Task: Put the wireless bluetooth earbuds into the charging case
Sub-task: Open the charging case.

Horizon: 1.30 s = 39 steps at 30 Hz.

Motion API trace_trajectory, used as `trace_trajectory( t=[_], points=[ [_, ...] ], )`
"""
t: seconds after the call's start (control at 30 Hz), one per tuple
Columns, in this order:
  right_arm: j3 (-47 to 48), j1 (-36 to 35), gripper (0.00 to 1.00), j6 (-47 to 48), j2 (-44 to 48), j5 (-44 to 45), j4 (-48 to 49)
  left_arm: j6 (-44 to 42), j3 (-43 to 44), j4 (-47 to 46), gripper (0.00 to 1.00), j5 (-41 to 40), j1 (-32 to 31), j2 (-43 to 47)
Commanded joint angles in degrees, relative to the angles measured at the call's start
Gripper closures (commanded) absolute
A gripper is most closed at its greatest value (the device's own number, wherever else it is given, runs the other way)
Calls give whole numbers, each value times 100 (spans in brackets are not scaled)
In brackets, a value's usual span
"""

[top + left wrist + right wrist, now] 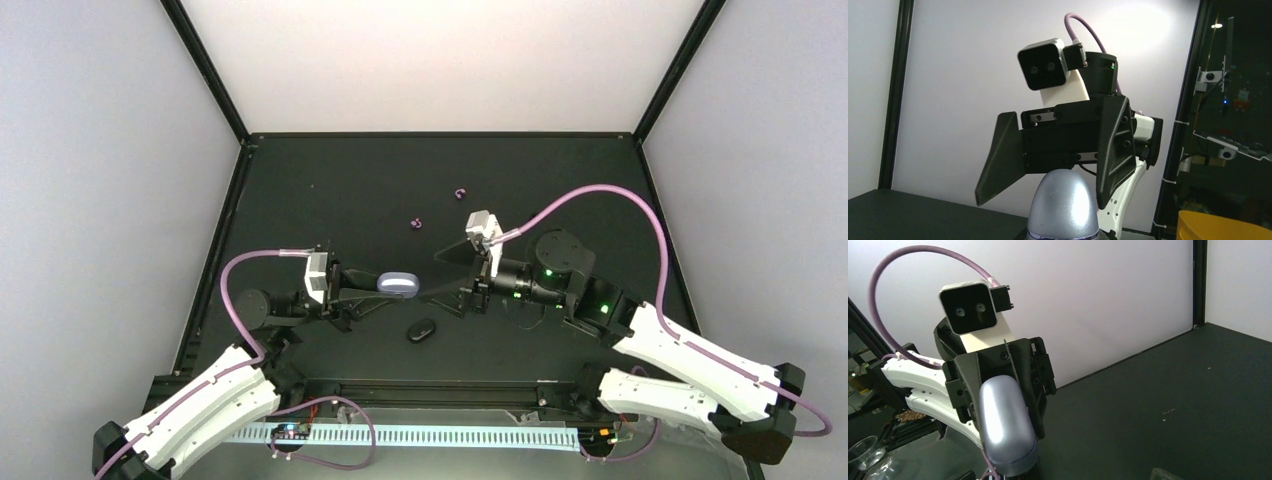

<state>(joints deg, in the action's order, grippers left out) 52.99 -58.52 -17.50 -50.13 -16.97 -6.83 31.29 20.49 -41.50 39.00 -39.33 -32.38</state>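
Your left gripper is clamped on the silver charging case, right gripper wide open just beside it, purple earbuds lying on the table.

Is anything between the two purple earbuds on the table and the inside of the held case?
Yes: the silver case, held by the left tool, looks closed, and that bars the way. The earbuds lie on the table beyond it.
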Motion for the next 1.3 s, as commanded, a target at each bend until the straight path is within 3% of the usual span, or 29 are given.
trace_trajectory(
  t=[0.0,0.73,1.27],
  points=[
    [312,-94,9,89,-220,40,56,-400,301,51,98,318,13,17],
    [485,-148,9,-157,-581,969,211,-694,274,434,98,390,11,169],
    [459,-151,9,-241,-574,1181,200,-519,161,416,98,207,4,212]
  ],
)
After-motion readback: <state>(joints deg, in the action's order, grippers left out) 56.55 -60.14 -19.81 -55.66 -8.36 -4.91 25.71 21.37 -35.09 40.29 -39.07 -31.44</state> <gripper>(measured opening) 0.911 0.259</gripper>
